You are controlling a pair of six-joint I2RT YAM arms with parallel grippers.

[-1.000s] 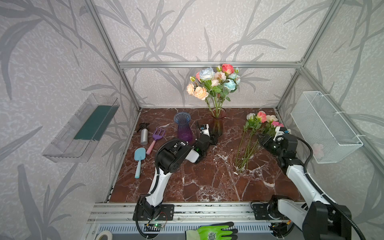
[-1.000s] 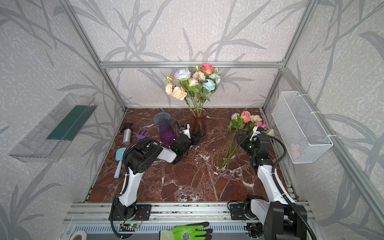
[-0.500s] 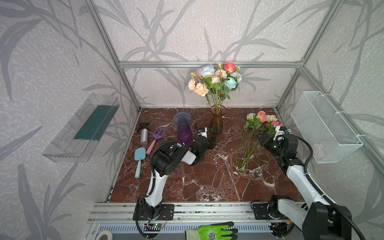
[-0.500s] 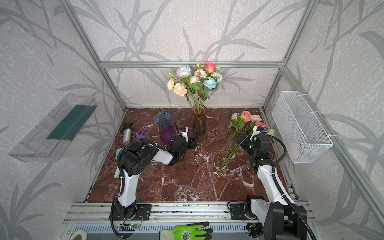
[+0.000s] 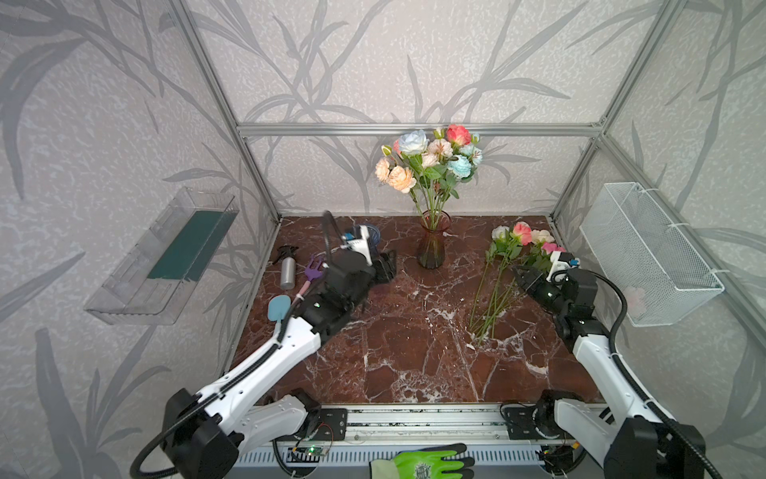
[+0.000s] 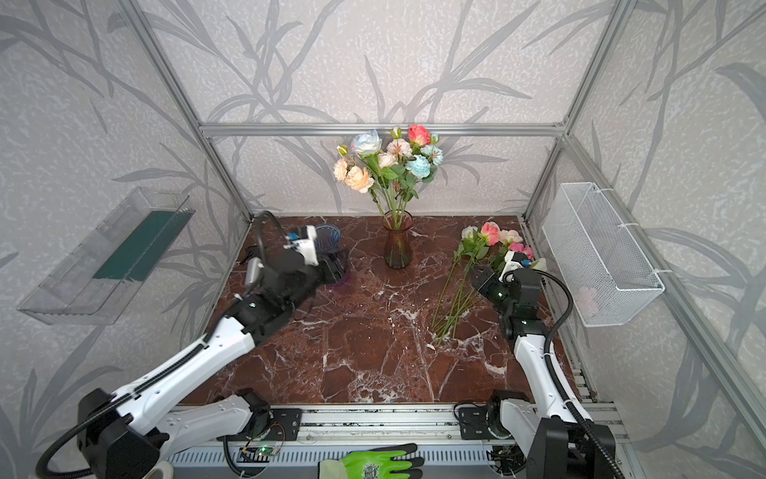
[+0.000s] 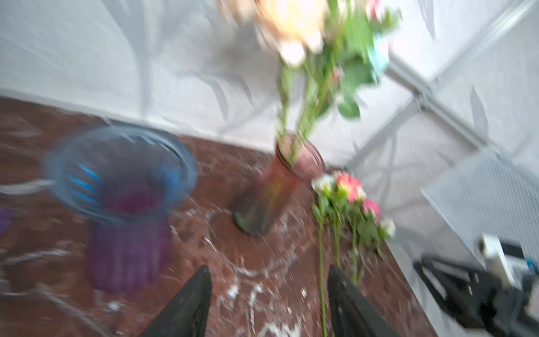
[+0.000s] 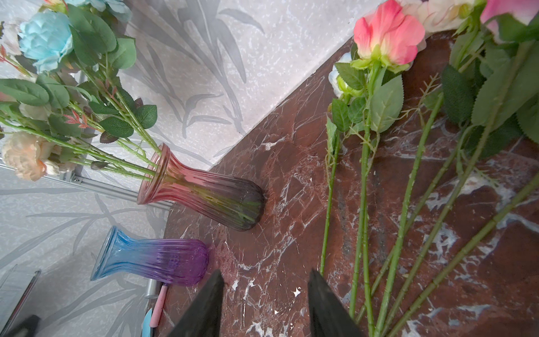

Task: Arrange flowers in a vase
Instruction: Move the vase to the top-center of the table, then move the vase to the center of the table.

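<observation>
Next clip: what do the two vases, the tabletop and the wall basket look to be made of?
Pink vase: ribbed tinted glass, or clear plastic; glossy, flower stems show through it.
Blue-purple vase: same ribbed, see-through look.
Tabletop: polished red-brown marble or a marble-print surface; white veins, soft sheen.
Wall basket: white-coated wire mesh, likely metal; open grid.

Left arm (image 5: 265,365), right arm (image 5: 601,365): jaws apart, empty.

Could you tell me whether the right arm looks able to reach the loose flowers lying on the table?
Probably yes. The right pincer hangs open and empty just beside the stems of the loose flowers, with nothing between them. The vase stands well apart and does not block the way.
</observation>
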